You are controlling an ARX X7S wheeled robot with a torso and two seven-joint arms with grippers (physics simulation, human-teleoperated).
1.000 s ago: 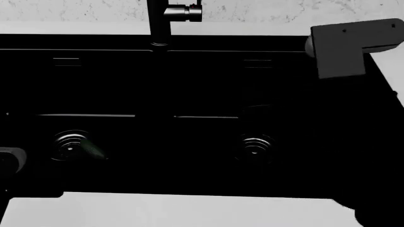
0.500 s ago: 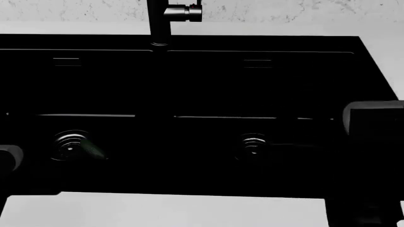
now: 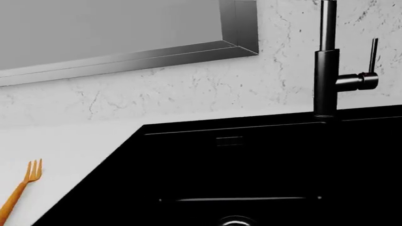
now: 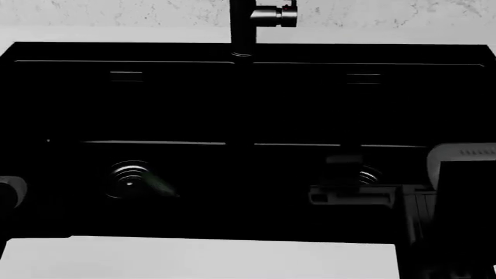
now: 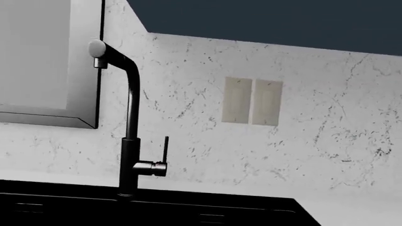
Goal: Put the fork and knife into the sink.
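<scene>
The bright orange fork (image 3: 19,193) lies on the white counter just left of the sink (image 3: 188,155), seen only in the left wrist view. The glossy black double sink (image 4: 69,104) fills the head view, with a ribbed drain (image 4: 130,176) in its left basin. My right gripper (image 4: 322,196) reaches leftward low over the right basin, partly covering the right drain (image 4: 370,174); it is too dark to tell how its jaws stand. The knife, a faint greenish tapering shape (image 4: 160,188), lies beside the left drain. My left gripper is out of view.
The tall black faucet (image 4: 241,26) stands at the middle of the back rim. A marbled wall with two outlet plates (image 5: 251,101) rises behind. White counter (image 4: 194,258) runs along the front. A grey part of my left arm (image 4: 9,195) shows at the left edge.
The head view has shifted left, so the faucet and drains sit further right. My right arm dropped from the back right corner to low over the right basin, its gripper now before the right drain.
</scene>
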